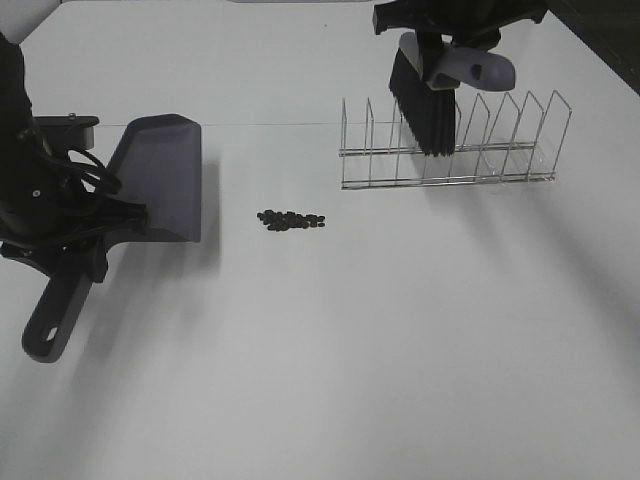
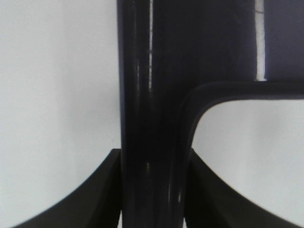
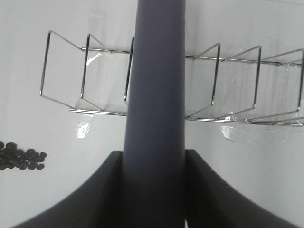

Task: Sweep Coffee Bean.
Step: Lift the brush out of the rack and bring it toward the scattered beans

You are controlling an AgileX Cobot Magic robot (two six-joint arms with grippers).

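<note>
Risk: brush (image 1: 430, 110) bristles were lifted above wires of rack (image 1: 500, 181); lowering them there could snag and drag the rack. Too fast a sweep could scatter beans past dustpan (image 1: 160, 180).

R end effector (image 3: 154, 190) clamped on brush handle, L end effector (image 2: 152, 190) on dustpan handle.

Coffee bean cluster (image 1: 291, 219) lay on surface (image 1: 350, 350) betw. dustpan lip and rack, apart from both end effectors.

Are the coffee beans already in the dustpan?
No, the coffee beans lie on the table, apart from the dustpan's open edge.
</note>
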